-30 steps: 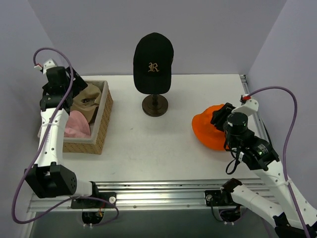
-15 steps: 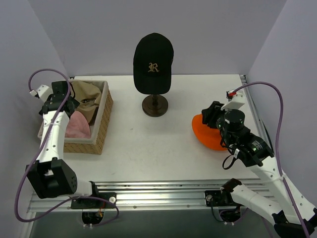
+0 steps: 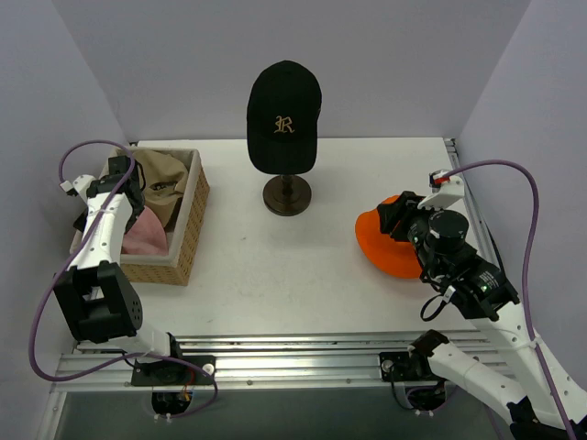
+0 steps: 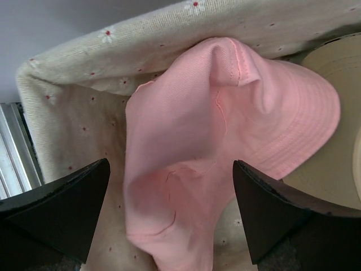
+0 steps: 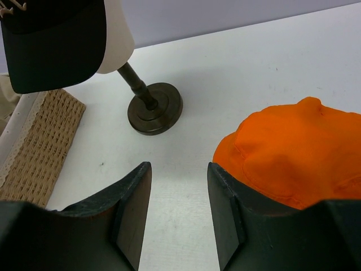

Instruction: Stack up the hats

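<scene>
A pale pink hat [image 4: 225, 130] lies crumpled in the basket, and my left gripper [image 4: 172, 186] hangs just above it, open wide, with the fabric showing between its fingers. From above, the left gripper [image 3: 126, 188] is over the pink hat [image 3: 145, 236], next to the tan cap [image 3: 165, 179]. The black cap [image 3: 284, 110] with the gold "R" sits on the head form. The orange hat [image 3: 390, 246] lies on the table at the right. My right gripper [image 5: 179, 186] is open over bare table, with the orange hat [image 5: 293, 152] lying well below its fingers.
The woven basket [image 3: 190, 234] with floral lining stands at the left edge of the table. The cream head form [image 5: 115, 34] stands on a dark stand [image 3: 287, 194] at the back centre. Grey walls close in on three sides, and a metal rail [image 3: 293, 353] runs along the near edge.
My left gripper has come down from above the basket's far side to just over the pink hat. The right wrist swung a little left, then back, beside the orange hat.
</scene>
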Motion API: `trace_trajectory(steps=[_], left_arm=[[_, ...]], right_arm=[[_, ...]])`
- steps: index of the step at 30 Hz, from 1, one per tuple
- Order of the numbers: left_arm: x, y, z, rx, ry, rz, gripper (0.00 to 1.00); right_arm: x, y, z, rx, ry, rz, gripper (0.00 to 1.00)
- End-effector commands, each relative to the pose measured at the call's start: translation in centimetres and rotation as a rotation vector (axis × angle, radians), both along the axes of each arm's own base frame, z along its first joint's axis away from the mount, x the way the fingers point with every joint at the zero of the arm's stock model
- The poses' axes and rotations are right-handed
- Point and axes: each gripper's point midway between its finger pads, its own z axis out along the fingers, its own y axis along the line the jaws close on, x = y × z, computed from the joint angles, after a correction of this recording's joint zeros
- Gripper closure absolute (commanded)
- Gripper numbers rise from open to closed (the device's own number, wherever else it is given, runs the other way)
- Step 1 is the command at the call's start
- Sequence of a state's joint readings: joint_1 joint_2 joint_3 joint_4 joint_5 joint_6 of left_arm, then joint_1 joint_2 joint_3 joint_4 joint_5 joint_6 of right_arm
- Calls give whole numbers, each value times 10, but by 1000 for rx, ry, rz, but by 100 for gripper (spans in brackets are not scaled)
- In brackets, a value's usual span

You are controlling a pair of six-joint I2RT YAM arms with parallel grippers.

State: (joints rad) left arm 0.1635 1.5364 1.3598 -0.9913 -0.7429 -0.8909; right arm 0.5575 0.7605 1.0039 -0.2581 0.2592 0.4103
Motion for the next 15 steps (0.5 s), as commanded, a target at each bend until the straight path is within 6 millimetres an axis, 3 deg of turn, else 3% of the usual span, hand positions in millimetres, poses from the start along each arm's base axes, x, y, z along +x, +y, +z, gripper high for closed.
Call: trace_trajectory(steps=[1, 2, 5, 6, 8, 9, 11, 15], left_arm=[[4, 6, 3, -11, -13, 31, 0], [6, 5, 2, -21, -20, 23, 4], [20, 1, 3, -36, -70, -51, 30], [27, 0, 11, -31, -110, -86, 48], [32, -7, 17, -56, -145, -130, 72], [34, -10, 30, -53, -185, -160, 88], [38, -18, 49, -61, -247, -212, 97], [30, -45, 123, -19, -425, -364, 98]], right_arm=[[-2, 3, 5, 0, -14, 25, 59], [-2, 2, 5, -5, -14, 22, 59], [-4, 0, 6, -7, -21, 17, 59], [-5, -1, 7, -6, -25, 18, 59], [-5, -2, 7, -14, -27, 16, 59], [-6, -2, 7, -17, -27, 18, 59], [-7, 1, 8, -34, -33, 45, 58], [-8, 15, 15, -49, -61, 138, 55]])
